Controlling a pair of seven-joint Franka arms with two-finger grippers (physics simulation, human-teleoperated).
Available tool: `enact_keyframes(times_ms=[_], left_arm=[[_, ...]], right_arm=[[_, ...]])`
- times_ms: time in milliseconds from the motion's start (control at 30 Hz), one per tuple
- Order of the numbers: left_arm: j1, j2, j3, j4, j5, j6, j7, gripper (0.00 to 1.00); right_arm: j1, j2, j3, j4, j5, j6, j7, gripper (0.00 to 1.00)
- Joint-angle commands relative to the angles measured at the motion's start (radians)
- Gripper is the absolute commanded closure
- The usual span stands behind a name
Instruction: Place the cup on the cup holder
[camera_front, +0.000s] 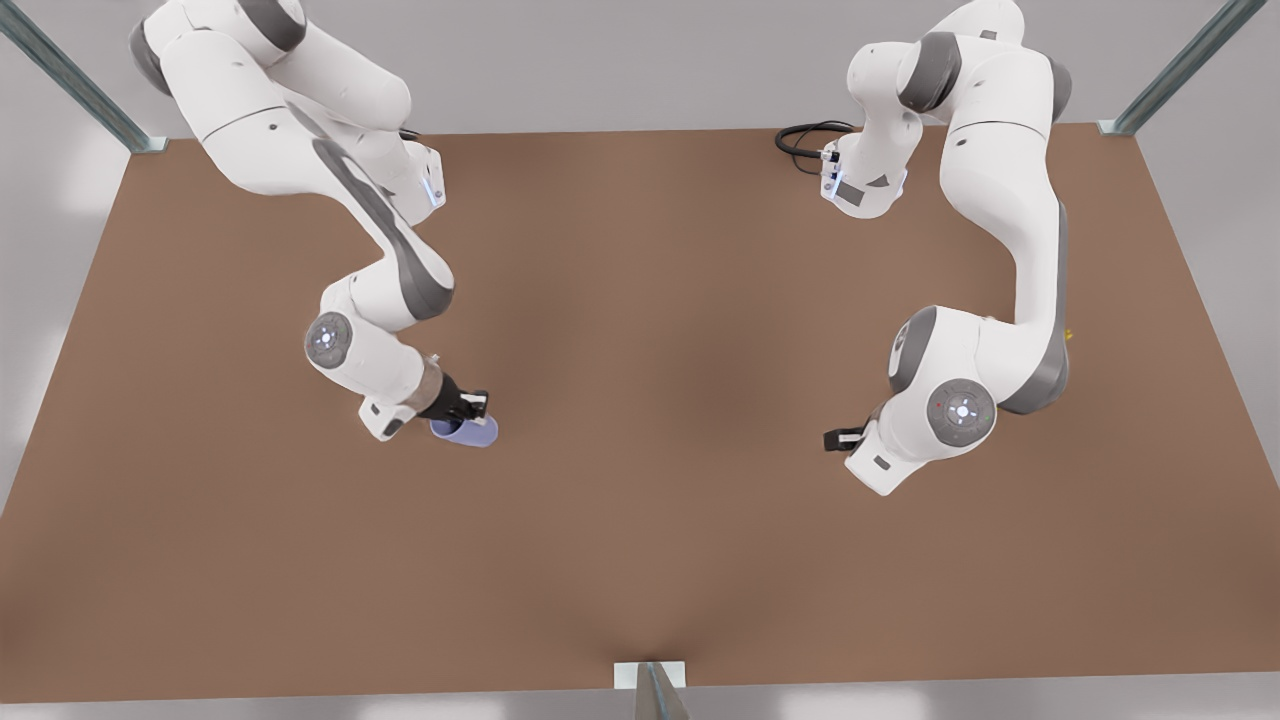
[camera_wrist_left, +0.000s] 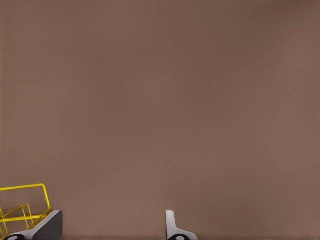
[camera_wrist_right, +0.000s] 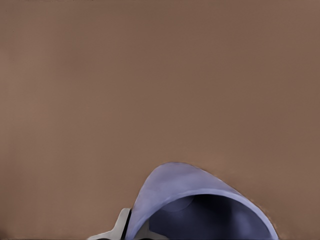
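The pale lavender-blue cup (camera_front: 466, 431) hangs tilted at the tip of the arm on the front view's left. That arm carries my right gripper (camera_front: 474, 406), shut on the cup's rim. In the right wrist view the cup (camera_wrist_right: 200, 200) shows its open mouth close up, with one finger (camera_wrist_right: 119, 227) against its outer wall. My left gripper (camera_front: 838, 438), on the arm at the front view's right, waits low over the table. Its fingers (camera_wrist_left: 175, 227) stand apart with nothing between them. The yellow wire cup holder (camera_wrist_left: 22, 205) sits just beside one finger.
The brown table (camera_front: 660, 400) stretches wide between the two arms. Metal frame posts (camera_front: 655, 690) stand at its edges. A black cable (camera_front: 805, 135) loops near the far arm base on the front view's right.
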Motion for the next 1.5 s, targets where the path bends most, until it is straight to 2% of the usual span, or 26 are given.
enact_keyframes(times_ms=[0, 100, 267, 333, 367, 400, 433, 467, 533, 567, 600, 867, 1067, 1300, 1367, 1467], left_arm=[[0.001, -0.001, 0.001, 0.0, 0.003, 0.0, -0.001, 0.0], [-0.002, -0.003, 0.001, 0.0, 0.003, -0.001, -0.006, 0.0], [-0.03, -0.053, -0.025, 0.016, -0.008, -0.069, -0.495, 0.0], [-0.026, -0.072, -0.089, 0.036, -0.013, -0.171, -0.831, 0.0], [-0.034, -0.072, -0.146, 0.04, -0.008, -0.244, -0.86, 0.0], [-0.059, -0.067, -0.164, 0.062, -0.026, -0.237, -1.021, 0.0], [-0.074, -0.047, -0.163, 0.134, -0.025, -0.224, -1.171, 0.0], [-0.062, -0.05, -0.152, 0.135, -0.025, -0.153, -1.343, 0.0], [0.018, -0.037, -0.144, 0.142, -0.019, 0.134, -1.828, 0.0], [0.026, -0.044, -0.1, 0.143, -0.019, 0.111, -1.892, 0.0], [0.021, -0.038, -0.098, 0.14, -0.013, 0.062, -1.899, 0.0], [0.015, -0.006, -0.098, 0.123, 0.015, 0.062, -1.899, 0.0], [0.006, 0.008, -0.098, 0.123, 0.02, 0.063, -1.899, 0.0], [-0.045, 0.022, -0.1, 0.12, 0.04, 0.062, -1.902, 0.0], [-0.082, 0.022, -0.1, 0.105, 0.037, 0.062, -1.902, 0.0], [-0.117, 0.0, -0.112, -0.006, 0.04, 0.066, -1.9, 0.0]], right_arm=[[0.023, 0.092, 0.03, 0.074, 0.081, -0.027, 0.032, 0.79], [0.076, 0.207, 0.059, 0.159, 0.162, 0.019, 0.019, 0.79], [0.204, 0.389, 0.065, 0.347, 0.279, 0.049, 0.029, 0.79], [0.267, 0.437, 0.065, 0.42, 0.308, 0.054, 0.035, 0.79], [0.297, 0.484, 0.065, 0.485, 0.308, 0.057, 0.047, 0.79], [0.329, 0.527, 0.066, 0.569, 0.308, 0.08, 0.073, 0.79], [0.343, 0.561, 0.079, 0.615, 0.312, 0.08, 0.075, 0.79], [0.371, 0.6, 0.083, 0.661, 0.314, 0.081, 0.075, 0.79], [0.414, 0.638, 0.083, 0.72, 0.314, 0.083, 0.078, 0.79], [0.431, 0.652, 0.083, 0.744, 0.314, 0.083, 0.09, 0.79], [0.446, 0.663, 0.083, 0.756, 0.314, 0.083, 0.092, 0.79], [0.599, 0.778, 0.074, 0.901, 0.312, 0.131, 0.099, 0.79], [0.599, 0.805, 0.045, 0.907, 0.277, 0.134, 0.076, 0.79], [0.613, 0.848, 0.051, 0.911, 0.228, 0.126, 0.058, 0.79], [0.621, 0.862, 0.051, 0.927, 0.219, 0.123, 0.018, 0.0], [0.616, 0.874, 0.051, 0.931, 0.202, 0.121, 0.007, 0.0]])
